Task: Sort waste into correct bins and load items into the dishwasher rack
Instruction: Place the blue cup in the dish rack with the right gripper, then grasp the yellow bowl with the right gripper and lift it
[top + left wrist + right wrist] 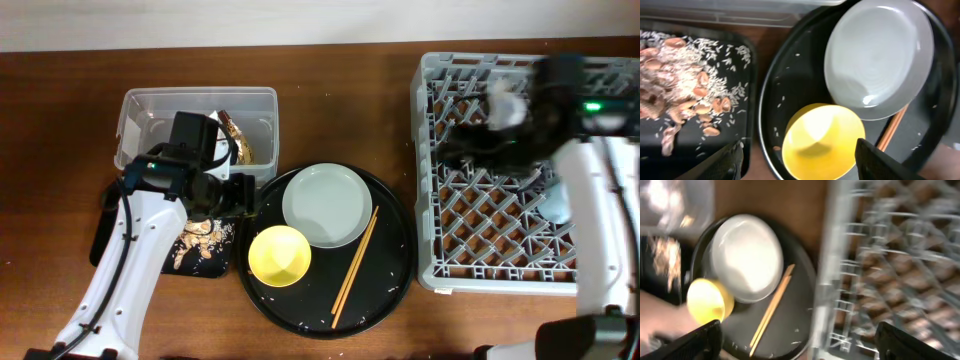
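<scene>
The pale grey-green plate (327, 205), yellow bowl (279, 255) and chopsticks (355, 268) lie on a round black tray (390, 270). My left gripper (240, 195) is open and empty at that tray's left edge; in the left wrist view its fingers (800, 162) straddle the bowl (822, 140) from above. My right gripper (455, 150) is open and empty over the grey rack (480, 230), blurred. A light blue cup (555, 205) sits in the rack, partly under my right arm. The brown-gold wrapper (240, 145) lies in the clear tub (200, 100). I cannot see the pink cup.
The shallow black tray (105, 225) left of the round tray holds food scraps and rice (675, 75). The right wrist view shows the plate (747, 257), bowl (707, 300), chopsticks (772, 307) and the rack wall (840, 280), blurred. Brown table surrounds everything.
</scene>
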Available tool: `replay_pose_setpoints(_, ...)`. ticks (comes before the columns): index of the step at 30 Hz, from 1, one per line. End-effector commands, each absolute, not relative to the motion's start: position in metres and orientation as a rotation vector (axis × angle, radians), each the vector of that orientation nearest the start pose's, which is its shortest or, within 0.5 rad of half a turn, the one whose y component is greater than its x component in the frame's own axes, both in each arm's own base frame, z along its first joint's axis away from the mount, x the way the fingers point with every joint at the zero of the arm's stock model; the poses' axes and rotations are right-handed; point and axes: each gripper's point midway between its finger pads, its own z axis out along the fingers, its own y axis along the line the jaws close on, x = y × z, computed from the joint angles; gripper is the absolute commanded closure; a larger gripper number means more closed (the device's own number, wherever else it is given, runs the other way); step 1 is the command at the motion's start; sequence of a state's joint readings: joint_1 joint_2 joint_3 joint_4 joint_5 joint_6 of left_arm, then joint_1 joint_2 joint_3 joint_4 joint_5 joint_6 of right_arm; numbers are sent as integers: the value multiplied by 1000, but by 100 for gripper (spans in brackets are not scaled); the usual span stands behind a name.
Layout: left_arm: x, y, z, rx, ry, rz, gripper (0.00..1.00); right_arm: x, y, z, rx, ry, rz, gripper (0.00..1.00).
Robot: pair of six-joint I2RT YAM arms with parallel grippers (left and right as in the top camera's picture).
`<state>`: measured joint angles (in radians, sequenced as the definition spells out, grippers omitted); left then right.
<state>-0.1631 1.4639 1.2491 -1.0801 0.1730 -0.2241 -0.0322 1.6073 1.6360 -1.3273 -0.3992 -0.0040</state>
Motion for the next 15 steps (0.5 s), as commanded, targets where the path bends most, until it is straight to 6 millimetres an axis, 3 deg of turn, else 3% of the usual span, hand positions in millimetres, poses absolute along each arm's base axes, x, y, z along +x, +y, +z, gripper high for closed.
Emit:
replay_pose_setpoints(1,298,-59,150,-164,2889,-174,29,314,130,215,-350,2846,624,4)
replay_pose_setpoints(3,291,-40,147,-374,2892,-34,25,296,164,205,-451,2892,650,5)
replay_pose_setpoints(6,290,-35,147,-457,2887,-20,23,275,211,173,-550,2961,620,9)
replay_pose_setpoints(9,289,-22,146,-522,2884,-9,14,257,239,131,-574,3026,549,12)
replay_pose_setpoints(11,289,-16,146,-550,2880,-6,14,247,258,102,-650,3026,549,20)
replay_pose_setpoints(15,289,-15,146,-555,2879,-5,13,230,271,58,-603,3083,511,28)
